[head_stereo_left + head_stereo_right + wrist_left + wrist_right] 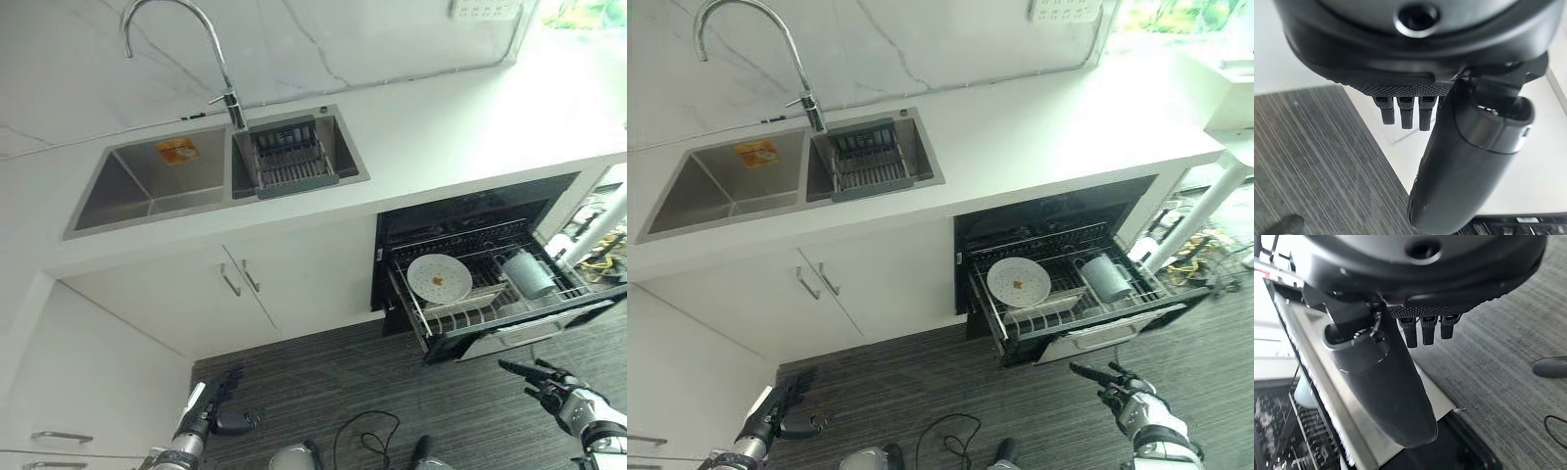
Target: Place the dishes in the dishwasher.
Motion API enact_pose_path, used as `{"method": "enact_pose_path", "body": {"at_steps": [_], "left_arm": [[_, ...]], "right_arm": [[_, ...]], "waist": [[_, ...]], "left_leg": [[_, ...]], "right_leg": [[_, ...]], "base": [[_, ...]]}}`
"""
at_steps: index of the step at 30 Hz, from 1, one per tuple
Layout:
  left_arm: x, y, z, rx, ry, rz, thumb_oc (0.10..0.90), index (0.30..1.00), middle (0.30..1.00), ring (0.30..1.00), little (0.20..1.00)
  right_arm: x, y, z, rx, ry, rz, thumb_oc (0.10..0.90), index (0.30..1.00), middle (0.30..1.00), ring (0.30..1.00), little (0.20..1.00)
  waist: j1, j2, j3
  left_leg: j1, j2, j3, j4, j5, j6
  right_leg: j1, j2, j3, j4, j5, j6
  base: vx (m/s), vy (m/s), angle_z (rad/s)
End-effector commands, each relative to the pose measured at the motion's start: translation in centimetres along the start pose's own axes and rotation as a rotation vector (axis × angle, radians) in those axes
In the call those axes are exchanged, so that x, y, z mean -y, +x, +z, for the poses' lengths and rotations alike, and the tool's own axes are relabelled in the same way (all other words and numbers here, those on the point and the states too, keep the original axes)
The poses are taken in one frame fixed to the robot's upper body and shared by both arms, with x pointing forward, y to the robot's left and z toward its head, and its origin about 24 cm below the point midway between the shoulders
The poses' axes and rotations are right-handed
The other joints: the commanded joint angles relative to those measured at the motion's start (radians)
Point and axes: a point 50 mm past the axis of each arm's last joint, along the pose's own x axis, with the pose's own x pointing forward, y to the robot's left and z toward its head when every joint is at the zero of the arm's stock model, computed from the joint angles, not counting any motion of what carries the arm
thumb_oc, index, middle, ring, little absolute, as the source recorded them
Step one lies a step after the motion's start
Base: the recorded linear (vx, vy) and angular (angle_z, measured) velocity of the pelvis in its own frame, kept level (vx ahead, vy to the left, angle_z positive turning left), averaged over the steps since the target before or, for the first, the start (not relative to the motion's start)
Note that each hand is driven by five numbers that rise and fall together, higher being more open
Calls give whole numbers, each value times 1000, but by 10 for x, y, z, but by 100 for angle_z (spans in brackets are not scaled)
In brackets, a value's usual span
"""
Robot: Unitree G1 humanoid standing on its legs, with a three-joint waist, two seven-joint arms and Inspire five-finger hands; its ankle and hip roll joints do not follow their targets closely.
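Observation:
The dishwasher drawer (pixel 509 328) stands pulled out under the counter at the right. In its wire rack lie a white plate (pixel 439 277) with a brown speck and a grey cup (pixel 529 275) on its side. My right hand (pixel 554 384) hangs low in front of the drawer, open and holding nothing; its fingers (pixel 1422 330) are straight, with the drawer's front edge (pixel 1317 377) beside them. My left hand (pixel 208 404) hangs low at the left above the floor, open and holding nothing, fingers (pixel 1405 112) straight.
A double steel sink (pixel 147 181) with a tall tap (pixel 176 39) sits in the white counter; a grey drain basket (pixel 289 162) rests in its right basin. White cabinet doors (pixel 206 294) lie below. Dark striped floor (pixel 392 382) spreads in front.

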Motion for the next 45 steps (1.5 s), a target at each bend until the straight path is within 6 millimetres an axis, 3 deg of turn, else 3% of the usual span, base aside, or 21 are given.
{"method": "enact_pose_path", "body": {"at_steps": [1,4,8,13,24,32,38,45], "left_arm": [[-12,11,39,183,-25,64,800,900,900,900,900],[-10,10,36,172,-36,60,800,900,900,900,900],[-9,9,34,159,-52,60,800,900,900,900,900],[-10,5,27,126,-57,65,800,900,900,900,900],[-21,-4,13,67,-16,86,800,900,900,900,900],[-33,-10,1,5,10,128,800,900,900,900,900],[-46,-20,-17,-100,36,171,800,900,900,900,900],[-76,-42,-47,-251,75,247,800,900,900,900,900]], "right_arm": [[11,-10,69,237,-48,-11,800,900,900,900,900],[18,-14,83,272,-79,-23,800,900,900,900,900],[25,-21,106,323,-131,-43,800,900,900,900,900],[33,-42,159,437,-214,-89,800,900,900,900,900],[46,-103,253,642,-384,-197,800,900,900,900,900],[44,-131,285,712,-440,-241,800,900,900,900,900],[57,-153,302,767,-441,-287,800,900,900,900,900],[50,-186,328,983,-439,-259,800,900,900,900,900]], "waist": [[22,0,37],[31,21,36],[39,46,45],[61,78,57],[126,99,78],[164,105,73],[205,108,54],[232,111,34]], "left_leg": [[68,27,-40,-59,-31,-69],[76,10,-56,-59,-51,-75],[59,-5,-50,-59,-28,-67],[49,-35,-80,-59,-35,-74],[10,-81,-141,-59,-13,-73],[-5,-98,-183,-59,-1,-74],[-25,-117,-225,-59,16,-78],[-46,-125,-245,-59,31,-83]], "right_leg": [[9,-82,16,136,-124,87],[20,-97,30,136,-137,102],[12,-124,14,136,-108,91],[19,-152,26,136,-115,108],[30,-198,-4,136,-98,111],[46,-212,-27,136,-100,113],[68,-231,-52,136,-100,122],[95,-243,-79,136,-104,132]], "base": [[79,154,15],[160,112,11],[39,107,5],[103,104,12],[100,82,12],[78,42,14],[74,27,22],[14,32,17]]}}
